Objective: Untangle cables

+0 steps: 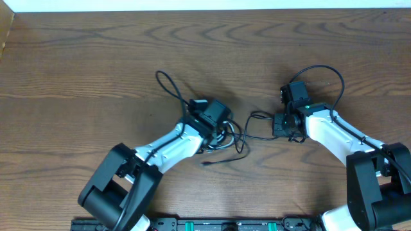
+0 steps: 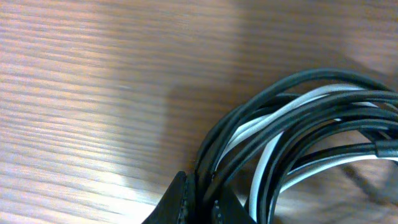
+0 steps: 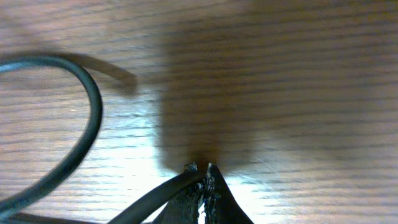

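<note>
Left gripper [image 2: 199,202] pinches the bundled black-and-white cables [image 1: 230,136] at the middle of the table [image 1: 77,51]. Right gripper [image 3: 204,183], right of centre, is clamped on one black cable [image 3: 155,196] leading out of that bundle.

table [image 1: 77,58]: dark brown wood, strong grain
white strip [image 1: 192,4]: runs along far edge
light: bright glare on wood close-up
</note>
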`<state>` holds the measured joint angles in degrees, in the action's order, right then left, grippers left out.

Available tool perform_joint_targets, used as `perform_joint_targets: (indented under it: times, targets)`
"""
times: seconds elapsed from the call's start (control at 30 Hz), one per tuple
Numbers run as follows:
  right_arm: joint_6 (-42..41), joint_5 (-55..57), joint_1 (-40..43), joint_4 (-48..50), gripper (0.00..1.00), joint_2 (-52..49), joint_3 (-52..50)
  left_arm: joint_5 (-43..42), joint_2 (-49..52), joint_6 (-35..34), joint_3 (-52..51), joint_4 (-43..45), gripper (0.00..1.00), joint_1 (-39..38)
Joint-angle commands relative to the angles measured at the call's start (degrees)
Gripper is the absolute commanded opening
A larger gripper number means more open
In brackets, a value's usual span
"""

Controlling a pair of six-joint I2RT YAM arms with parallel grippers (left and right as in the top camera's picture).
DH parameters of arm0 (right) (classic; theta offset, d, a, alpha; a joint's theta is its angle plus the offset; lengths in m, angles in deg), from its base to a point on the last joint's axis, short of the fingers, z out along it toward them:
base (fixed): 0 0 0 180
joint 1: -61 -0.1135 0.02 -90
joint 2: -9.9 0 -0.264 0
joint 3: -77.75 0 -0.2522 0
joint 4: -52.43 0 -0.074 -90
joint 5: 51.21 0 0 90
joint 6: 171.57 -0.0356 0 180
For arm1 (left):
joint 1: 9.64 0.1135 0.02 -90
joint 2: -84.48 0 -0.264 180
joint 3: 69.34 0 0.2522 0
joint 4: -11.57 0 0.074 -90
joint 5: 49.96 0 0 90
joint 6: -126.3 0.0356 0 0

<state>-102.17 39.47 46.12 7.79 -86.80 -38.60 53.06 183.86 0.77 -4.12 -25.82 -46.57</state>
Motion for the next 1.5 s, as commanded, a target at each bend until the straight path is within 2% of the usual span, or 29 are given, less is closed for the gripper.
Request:
perform_joint_targets:
  times: [0.0, 0.17, 0.37, 0.57, 0.73, 0.77, 1.03, 1.13, 1.2, 1.4, 1.47]
  targets:
    - [0.0, 7.9, 0.0, -1.5, 0.01, -0.3, 0.7, 2.5, 0.0, 3.1, -0.1, -0.7, 0.08, 3.9]
    - [0.0, 15.2, 0.0, -3.2, 0.01, -0.3, 0.7, 2.5, 0.0, 5.1, -0.1, 1.4, 0.08, 8.7]
    - [0.0, 17.5, 0.0, -3.9, 0.01, -0.3, 0.3, 1.7, 0.0, 5.1, 1.0, 5.7, 0.08, 15.3]
    - [-0.8, 26.2, 0.5, -6.0, 0.01, -0.3, 0.2, -10.0, -1.6, 5.9, 2.9, 5.3, 0.08, 22.9]
    - [-2.2, 27.5, 3.0, -7.1, 0.01, -0.3, -0.3, -23.9, -2.0, 3.4, 2.9, 5.0, 0.08, 32.3]
    - [-2.4, 27.5, 3.6, -7.0, 0.01, -0.3, -0.4, -24.7, -2.0, 3.4, 2.9, 4.5, 0.08, 34.1]
    - [-3.8, 29.4, 10.7, -7.5, 0.01, -0.3, -1.6, -24.7, -2.0, 4.6, 2.9, -0.7, 0.08, 48.8]
    - [-4.1, 29.1, 13.8, -7.6, 0.01, -0.3, -2.2, -24.6, -2.0, 1.7, 2.8, -2.1, 0.08, 52.9]
    - [-5.7, 28.8, 15.3, -7.6, 0.01, -0.3, -2.4, -24.7, -2.0, -0.3, 2.8, -3.2, 0.07, 54.2]
    - [-6.2, 25.2, 16.8, -6.8, 0.03, -0.3, -2.5, -24.7, -2.0, -0.5, 2.8, -3.3, 0.08, 54.9]
    - [-6.2, 21.9, 16.7, -5.8, 0.09, -0.3, -2.5, -25.2, -2.0, -0.5, 2.8, -3.3, 0.08, 54.9]
